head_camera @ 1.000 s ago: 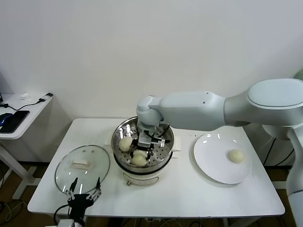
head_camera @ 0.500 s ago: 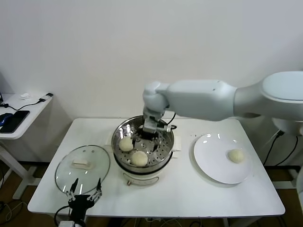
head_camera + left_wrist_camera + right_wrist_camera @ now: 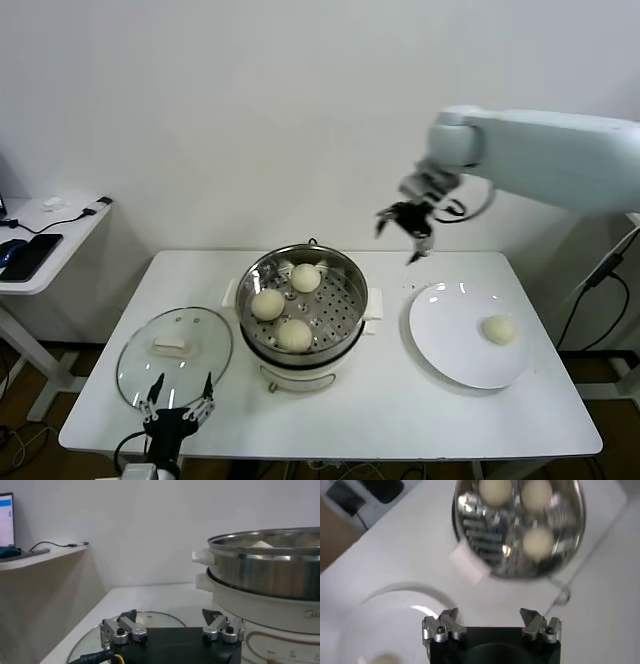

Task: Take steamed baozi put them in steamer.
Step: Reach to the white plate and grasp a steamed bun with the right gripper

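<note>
The steamer [image 3: 336, 306] stands mid-table and holds three steamed baozi: one at the back [image 3: 306, 277], one on the left [image 3: 267, 304], one at the front [image 3: 294, 334]. A further baozi [image 3: 499, 329] lies on the white plate [image 3: 441, 301] to the right. My right gripper [image 3: 398, 240] hangs open and empty in the air between steamer and plate, well above the table. Its wrist view looks down on the steamer [image 3: 485, 535] with the baozi [image 3: 538, 542] and on the plate [image 3: 385, 615]; the gripper [image 3: 489, 614] holds nothing. My left gripper [image 3: 180, 390] waits open at the table's front edge.
A round glass lid [image 3: 175, 345] lies flat on the table left of the steamer, just beyond the left gripper [image 3: 172, 615]. The steamer wall [image 3: 265, 570] rises close beside it. A side table [image 3: 40, 240] with a phone and cables stands at far left.
The right gripper let go of a baozi at the back of the steamer, rose out of it and swung right toward the plate. The left arm has not moved.
</note>
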Motion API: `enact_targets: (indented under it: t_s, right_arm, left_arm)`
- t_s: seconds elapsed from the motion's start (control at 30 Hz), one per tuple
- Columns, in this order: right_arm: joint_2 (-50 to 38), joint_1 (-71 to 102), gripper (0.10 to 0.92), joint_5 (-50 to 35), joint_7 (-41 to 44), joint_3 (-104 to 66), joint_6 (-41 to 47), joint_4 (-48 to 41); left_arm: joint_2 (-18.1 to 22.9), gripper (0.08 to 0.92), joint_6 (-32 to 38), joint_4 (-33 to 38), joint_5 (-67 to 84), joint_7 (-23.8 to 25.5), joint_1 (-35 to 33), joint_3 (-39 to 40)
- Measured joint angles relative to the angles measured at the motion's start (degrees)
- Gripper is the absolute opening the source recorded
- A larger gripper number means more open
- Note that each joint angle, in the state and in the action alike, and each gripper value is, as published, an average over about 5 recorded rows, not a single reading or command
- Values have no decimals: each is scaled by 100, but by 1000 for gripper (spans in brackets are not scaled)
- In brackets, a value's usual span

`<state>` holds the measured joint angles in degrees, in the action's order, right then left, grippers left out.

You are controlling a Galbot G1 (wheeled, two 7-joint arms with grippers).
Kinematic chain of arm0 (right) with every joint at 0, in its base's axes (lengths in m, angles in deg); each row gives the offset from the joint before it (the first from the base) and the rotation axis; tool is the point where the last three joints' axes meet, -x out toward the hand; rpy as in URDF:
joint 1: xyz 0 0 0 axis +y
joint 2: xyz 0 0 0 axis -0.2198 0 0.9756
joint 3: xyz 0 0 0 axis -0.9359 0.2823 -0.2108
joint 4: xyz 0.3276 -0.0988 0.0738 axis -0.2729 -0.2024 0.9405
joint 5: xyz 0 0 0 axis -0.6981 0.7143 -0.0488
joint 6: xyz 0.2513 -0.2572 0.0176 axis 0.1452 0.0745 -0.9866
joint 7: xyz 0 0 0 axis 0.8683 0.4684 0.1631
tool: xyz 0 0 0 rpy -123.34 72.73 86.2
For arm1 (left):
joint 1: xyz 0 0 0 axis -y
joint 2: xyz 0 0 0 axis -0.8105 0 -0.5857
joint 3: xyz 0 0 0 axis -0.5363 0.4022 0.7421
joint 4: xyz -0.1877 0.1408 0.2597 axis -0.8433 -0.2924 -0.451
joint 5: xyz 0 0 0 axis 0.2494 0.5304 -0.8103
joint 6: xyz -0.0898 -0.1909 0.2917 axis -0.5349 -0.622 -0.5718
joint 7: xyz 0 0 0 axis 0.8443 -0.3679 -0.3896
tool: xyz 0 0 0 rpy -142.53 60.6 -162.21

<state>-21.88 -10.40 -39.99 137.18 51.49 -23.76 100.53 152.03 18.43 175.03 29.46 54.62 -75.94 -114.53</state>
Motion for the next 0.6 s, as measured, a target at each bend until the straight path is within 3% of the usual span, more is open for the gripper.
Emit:
enact_targets:
  t_s: [0.27,0.6]
  right_arm:
    - [-981,883,822,480,-17,-332,444,-347]
    - [-1335,2538,823,1369,-92,-1613,682,-1083]
  left_arm:
    - [64,823,5,-36,-17,5,-41,-31]
    - [118,823,26,-41,-60,5,-113,-68]
